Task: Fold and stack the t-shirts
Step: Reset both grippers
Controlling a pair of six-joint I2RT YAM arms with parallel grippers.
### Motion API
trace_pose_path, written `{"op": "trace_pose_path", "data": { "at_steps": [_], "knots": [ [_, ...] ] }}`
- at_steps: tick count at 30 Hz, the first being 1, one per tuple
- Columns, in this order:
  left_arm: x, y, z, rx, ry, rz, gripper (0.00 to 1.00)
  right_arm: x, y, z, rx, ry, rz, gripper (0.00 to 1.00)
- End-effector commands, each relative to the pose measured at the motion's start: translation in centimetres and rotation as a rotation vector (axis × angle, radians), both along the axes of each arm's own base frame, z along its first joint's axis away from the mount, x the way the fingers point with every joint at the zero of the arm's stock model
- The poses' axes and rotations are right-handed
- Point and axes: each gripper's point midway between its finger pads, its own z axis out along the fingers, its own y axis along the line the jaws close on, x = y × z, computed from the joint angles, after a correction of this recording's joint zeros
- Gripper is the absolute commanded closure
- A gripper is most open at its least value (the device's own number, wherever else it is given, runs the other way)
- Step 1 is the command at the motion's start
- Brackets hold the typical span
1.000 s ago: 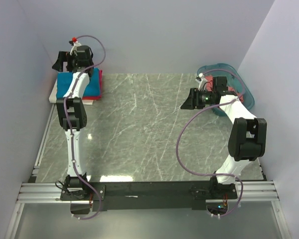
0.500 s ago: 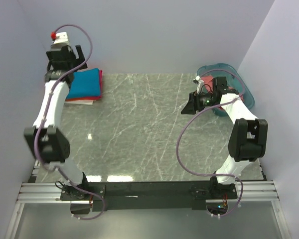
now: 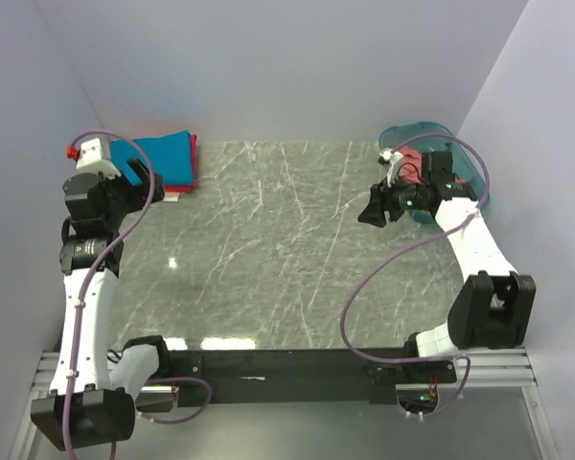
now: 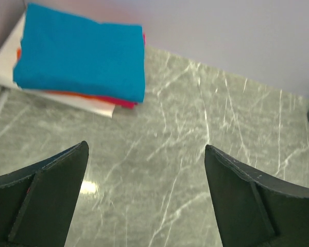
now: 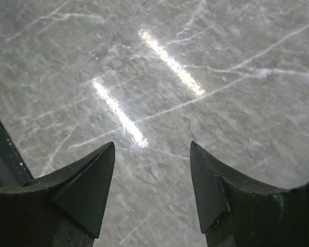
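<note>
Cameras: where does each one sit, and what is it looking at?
Top external: above and behind, looking down at the table; left arm and right arm show.
Left wrist: on the left arm, facing the teal-blue t-shirt; its open jaws show.
Right wrist: on the right arm, facing bare table; its open jaws show.
Shared: top external and left wrist both see that t-shirt.

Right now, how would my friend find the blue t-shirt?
Look at the grey marble table, then its far left corner by the wall. There, on a white board, the blue t-shirt lies folded on top, a red one peeking out beneath.
</note>
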Motion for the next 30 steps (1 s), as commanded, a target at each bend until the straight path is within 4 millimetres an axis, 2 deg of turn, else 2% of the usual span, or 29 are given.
{"op": "trace_pose_path", "data": {
  "at_steps": [1,2,3,7,8,10,11,12,14,16,17,20,29,30],
  "knots": [
    [-0.9,-0.8,-1.1,-0.009,0.027,-0.042,0.01,-0.2,-1.3,0.7,-0.059,-0.082,-0.072,0.32],
    [-1.5,-0.8,-1.1,0.008,0.023,-0.045,0.01,-0.3,-1.8,0.0,-0.084,-0.077,-0.109,0.32],
    [-1.8,-0.9,-0.9,0.017,0.018,-0.046,0.01,-0.2,-2.0,1.0,-0.080,-0.114,-0.141,0.32],
    [-3.1,-1.3,-1.4,-0.005,-0.012,-0.047,0.01,0.1,-3.6,1.9,-0.103,-0.165,-0.282,0.31],
    [-3.5,-2.0,-2.3,-0.029,-0.006,-0.078,0.01,-0.1,-3.9,1.7,-0.105,-0.164,-0.308,0.31],
    [-3.7,-2.7,-3.2,-0.040,-0.001,-0.115,0.01,0.3,-5.3,3.3,-0.100,-0.223,-0.410,0.30],
    [-3.9,-2.9,-4.3,-0.043,0.023,-0.128,0.00,0.1,-5.6,3.2,-0.101,-0.229,-0.437,0.30],
    [-4.1,-3.1,-5.0,-0.049,0.042,-0.135,0.01,0.3,-6.4,4.2,-0.097,-0.265,-0.501,0.30],
    [-4.6,-3.1,-5.8,-0.044,0.046,-0.135,0.01,0.0,-7.0,4.8,-0.082,-0.277,-0.566,0.29],
    [-4.9,-3.3,-5.7,-0.037,0.015,-0.139,0.01,0.1,-8.1,5.0,-0.083,-0.289,-0.648,0.28],
    [-5.4,-3.3,-5.9,-0.035,0.003,-0.139,0.01,0.0,-8.4,4.5,-0.077,-0.275,-0.687,0.28],
    [-5.9,-3.3,-6.8,-0.033,-0.007,-0.131,0.01,-0.4,-9.6,4.7,-0.057,-0.266,-0.801,0.28],
    [-6.3,-3.6,-5.9,-0.021,-0.031,-0.140,0.01,-1.1,-13.0,5.9,-0.065,-0.409,-1.009,0.26],
    [-6.4,-3.5,-5.9,-0.020,-0.033,-0.137,0.01,-1.1,-13.5,6.0,-0.069,-0.417,-1.040,0.21]
  ]
}}
